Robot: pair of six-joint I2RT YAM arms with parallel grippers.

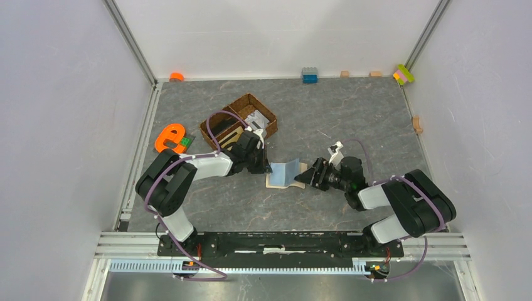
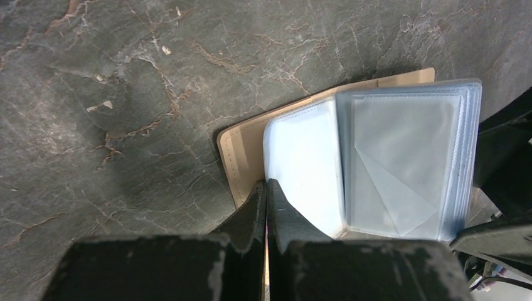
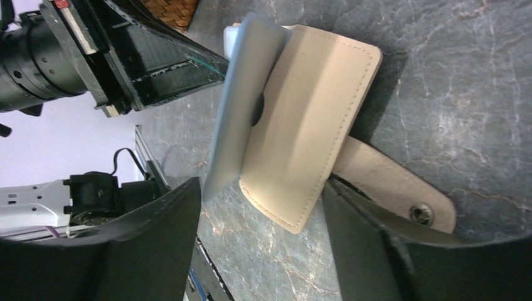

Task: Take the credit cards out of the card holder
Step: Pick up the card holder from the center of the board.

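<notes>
Closest to the left wrist lens, the left gripper (image 2: 266,188) is clenched, its two black fingers pressed flat against each other. Their tips rest on the near-left edge of the card holder (image 2: 244,157), where the beige cover meets the first sleeve. Whether anything thin is pinched between them cannot be told. That sleeve holds a pale card (image 2: 304,163), opaque and whitish, lying inside its pocket. To its right sits the stack of clear-grey sleeves (image 2: 408,157), which look see-through.

From the other wrist, the right gripper (image 3: 260,188) is spread wide, one finger on each side of the holder's beige cover, neither clamped on it. The closing tab (image 3: 401,194) with its snap lies flat on the table beside one finger, and the sleeves stand up off the cover.

Seen from above, the holder lies open near the middle of the grey marbled table (image 1: 351,119), with the left gripper at its left edge and the right gripper at its right edge. A brown wicker basket (image 1: 233,108) sits to the far left of the holder, just beyond the left arm. An orange letter toy (image 1: 169,135) lies further left. A blue block (image 1: 308,75) rests against the far wall.
</notes>
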